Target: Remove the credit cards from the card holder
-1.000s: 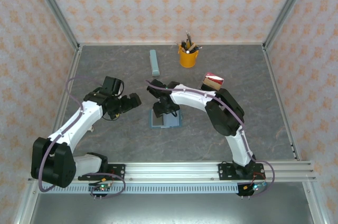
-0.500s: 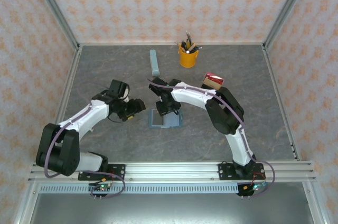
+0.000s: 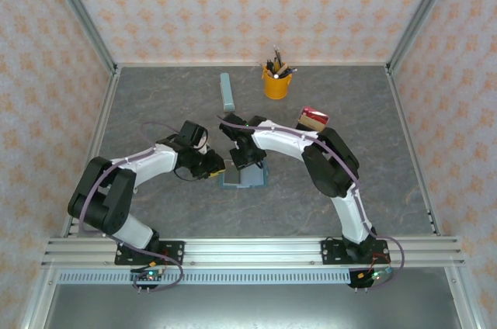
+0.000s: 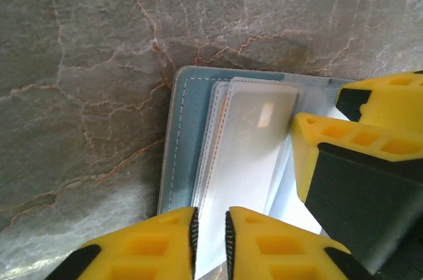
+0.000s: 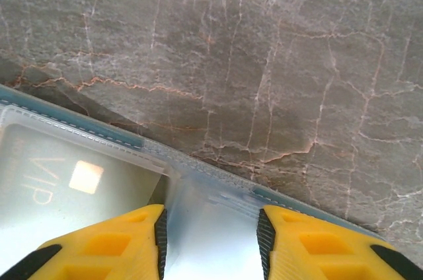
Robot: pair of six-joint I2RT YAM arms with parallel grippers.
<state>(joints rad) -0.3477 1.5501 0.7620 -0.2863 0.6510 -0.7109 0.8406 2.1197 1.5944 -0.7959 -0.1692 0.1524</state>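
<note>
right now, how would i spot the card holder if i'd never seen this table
Look at the middle of the grey marbled table, where the two arms meet. The card holder lies open and flat there, at their tips. It is a teal-blue case with clear pockets, unlike the long pale bar and yellow pen cup farther back.

Left fingers [image 4: 149, 244] and right fingers [image 5: 109, 244] crowd the card holder [image 3: 252, 178]; its near side and the surrounding tabletop [image 3: 155, 96] lie open.
</note>
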